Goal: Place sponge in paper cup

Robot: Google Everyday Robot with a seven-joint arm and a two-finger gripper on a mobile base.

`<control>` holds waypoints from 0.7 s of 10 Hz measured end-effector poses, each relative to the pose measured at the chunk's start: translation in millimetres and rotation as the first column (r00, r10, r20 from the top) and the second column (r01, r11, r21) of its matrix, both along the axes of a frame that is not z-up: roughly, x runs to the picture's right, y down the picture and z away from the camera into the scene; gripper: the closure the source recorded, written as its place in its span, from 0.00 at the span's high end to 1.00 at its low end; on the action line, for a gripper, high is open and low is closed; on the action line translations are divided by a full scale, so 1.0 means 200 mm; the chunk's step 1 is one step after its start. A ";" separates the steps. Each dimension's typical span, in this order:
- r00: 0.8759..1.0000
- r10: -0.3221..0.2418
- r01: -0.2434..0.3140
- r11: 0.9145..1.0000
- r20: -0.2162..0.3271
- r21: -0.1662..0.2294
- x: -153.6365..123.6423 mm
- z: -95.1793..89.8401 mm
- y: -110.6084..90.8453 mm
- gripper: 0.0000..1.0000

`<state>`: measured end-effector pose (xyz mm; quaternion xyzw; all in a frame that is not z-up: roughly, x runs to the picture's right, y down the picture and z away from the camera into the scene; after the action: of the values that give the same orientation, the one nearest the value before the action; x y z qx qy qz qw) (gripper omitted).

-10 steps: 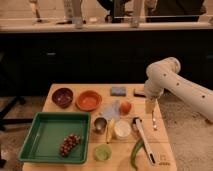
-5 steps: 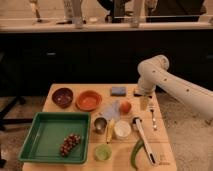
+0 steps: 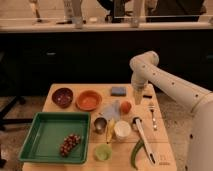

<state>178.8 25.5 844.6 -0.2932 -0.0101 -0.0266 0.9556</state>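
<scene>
The sponge [image 3: 118,91] is a small flat blue-grey pad lying at the back middle of the wooden table [image 3: 161,131]. The paper cup [image 3: 122,130] is a short white round cup standing upright near the front middle, well apart from the sponge. My gripper [image 3: 136,98] hangs from the white arm, pointing down over the table just right of the sponge and a little above it. Nothing shows in it.
A pale blue cloth [image 3: 110,110] and an orange fruit [image 3: 126,106] lie between sponge and cup. A steel cup [image 3: 100,124], green cup [image 3: 103,151], green tray [image 3: 47,131] with grapes, two bowls [image 3: 89,100], a fork [image 3: 152,115], a white utensil [image 3: 142,137] and a small black block [image 3: 147,95] crowd the table.
The arm has swung left and toward the back of the table, bringing the gripper from the right side to just beside the sponge. The objects have not moved.
</scene>
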 end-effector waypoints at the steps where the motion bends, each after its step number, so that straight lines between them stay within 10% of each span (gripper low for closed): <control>1: 1.000 0.000 0.000 1.000 0.013 0.004 -0.05 0.04 -0.05 0.80; 7: 0.995 0.062 -0.063 0.998 0.073 0.016 -0.11 0.20 -0.10 0.80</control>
<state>157.3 4.9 885.3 -0.2831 -0.0536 -0.0073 0.9576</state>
